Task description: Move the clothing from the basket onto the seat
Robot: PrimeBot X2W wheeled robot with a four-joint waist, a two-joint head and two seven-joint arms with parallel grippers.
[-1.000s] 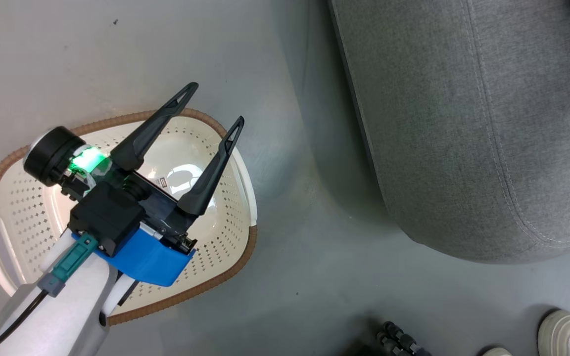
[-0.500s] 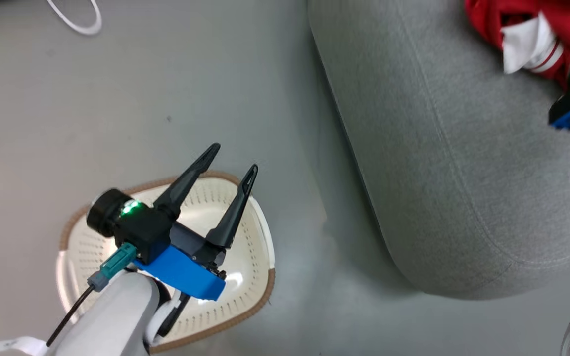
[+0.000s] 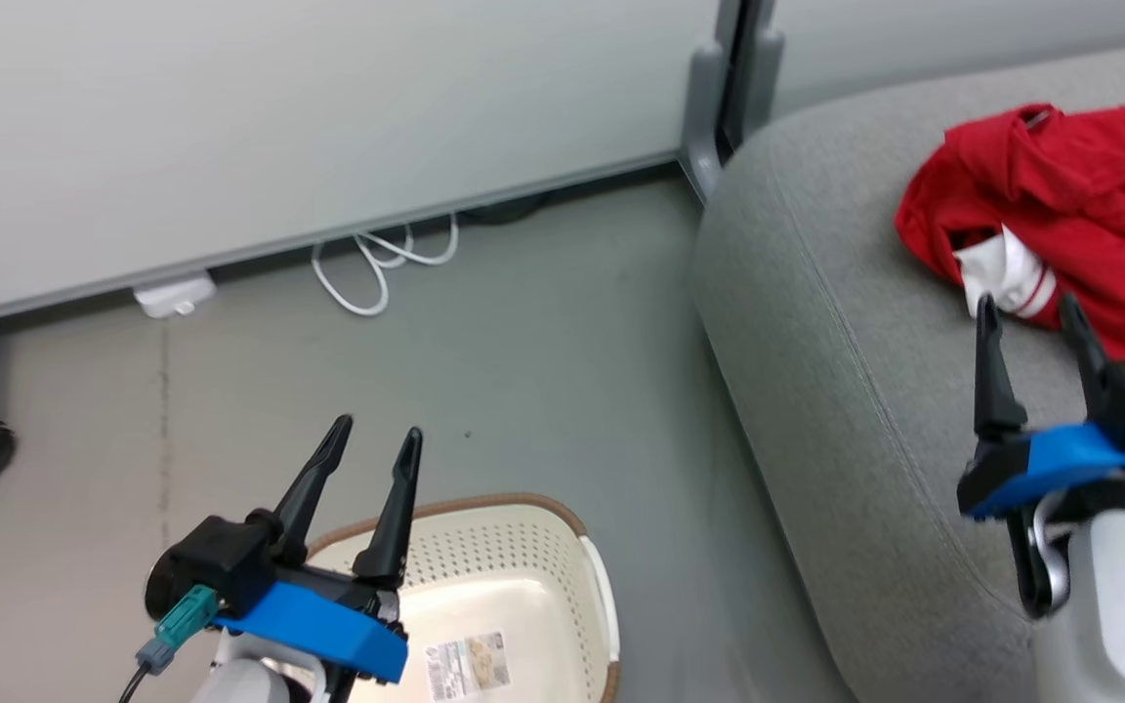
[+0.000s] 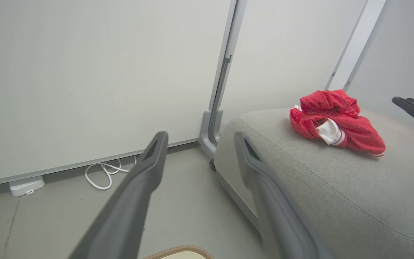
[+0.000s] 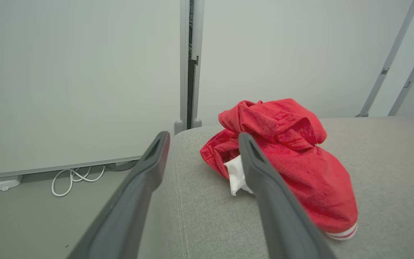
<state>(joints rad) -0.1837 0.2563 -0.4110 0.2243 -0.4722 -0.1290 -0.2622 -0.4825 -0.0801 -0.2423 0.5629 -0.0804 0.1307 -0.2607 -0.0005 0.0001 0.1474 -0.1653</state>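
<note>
**Red clothing heaped on seat, both claws open**

The clothing (image 3: 1061, 195) lies bunched on top of the grey seat (image 3: 846, 410), with white trim showing. The right claw (image 3: 1026, 303) hovers just in front of the heap, fingers spread, holding nothing. The left claw (image 3: 378, 428) hangs over the basket (image 3: 523, 547), fingers likewise apart and bare. The basket stands on the floor beside the seat, and a label (image 3: 470, 664) shows on its bottom. A white cable (image 3: 367, 278) loops along the wall base.

Floor (image 3: 523, 391): smooth, grey. Pale partition panels (image 3: 279, 117) behind, joined at a grey post (image 3: 704, 107). White cable (image 3: 367, 310) looped at the panel foot, near a small white box (image 3: 172, 295).
</note>
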